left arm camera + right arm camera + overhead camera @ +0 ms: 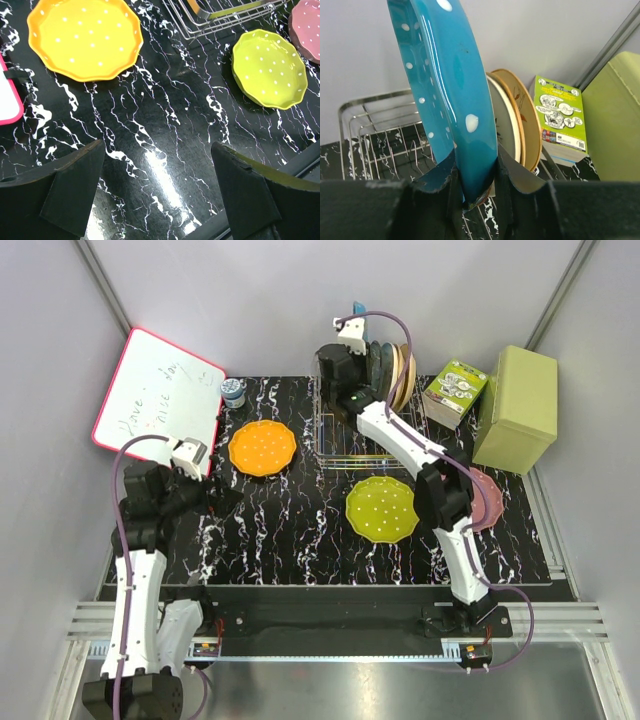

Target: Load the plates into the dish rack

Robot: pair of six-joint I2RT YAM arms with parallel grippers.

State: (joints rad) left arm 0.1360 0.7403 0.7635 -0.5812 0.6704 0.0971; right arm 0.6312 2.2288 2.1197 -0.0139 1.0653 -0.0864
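My right gripper (475, 170) is shut on the rim of the bright blue dotted plate (455, 90), which stands on edge over the chrome dish rack (370, 130), beside the beige (507, 125) and tan (527, 120) plates that stand in it. The orange plate (263, 447) lies flat left of the rack (345, 440). In front of the rack lies the yellow-green plate (382, 508). The pink plate (487, 502) is partly hidden behind the right arm. Over bare table at the left, my left gripper (157, 170) is open and holds nothing.
A pink-framed whiteboard (160, 400) leans at the back left, with a small can (233, 392) beside it. A green printed carton (455, 392) and an olive-green box (517, 405) stand right of the rack.
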